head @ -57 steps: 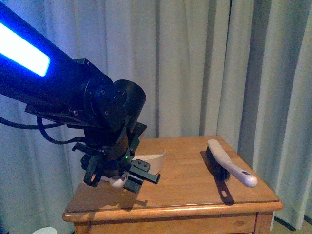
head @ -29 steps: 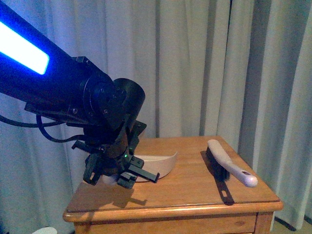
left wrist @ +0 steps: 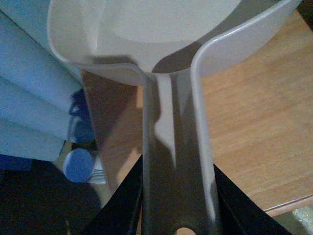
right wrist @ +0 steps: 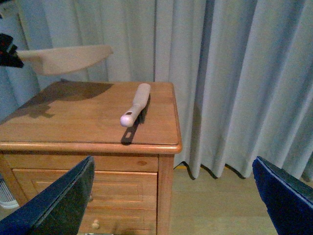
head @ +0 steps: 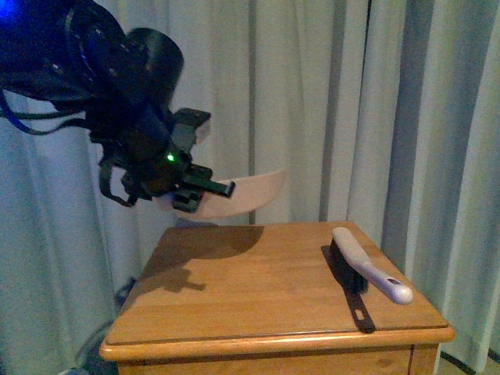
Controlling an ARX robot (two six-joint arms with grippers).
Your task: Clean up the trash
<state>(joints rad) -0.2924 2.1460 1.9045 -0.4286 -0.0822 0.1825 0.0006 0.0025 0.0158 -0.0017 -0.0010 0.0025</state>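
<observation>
My left gripper (head: 183,187) is shut on the handle of a beige dustpan (head: 246,191) and holds it in the air above the back left of the wooden nightstand (head: 250,305). In the left wrist view the handle (left wrist: 178,161) runs between the jaws, with the pan (left wrist: 146,34) beyond. A white hand brush with black bristles (head: 363,266) lies on the nightstand's right side; it also shows in the right wrist view (right wrist: 137,105). My right gripper (right wrist: 173,196) is open and empty, low in front of the nightstand's right corner. No trash shows.
Grey curtains (head: 328,101) hang behind the nightstand. The nightstand has drawers (right wrist: 78,191) in front. A blue round object (left wrist: 78,164) sits on the floor at the left of the nightstand. Wooden floor (right wrist: 220,205) lies to the right.
My left arm has lifted the dustpan from the nightstand's top up into the air and a little backward. The brush has not moved.
</observation>
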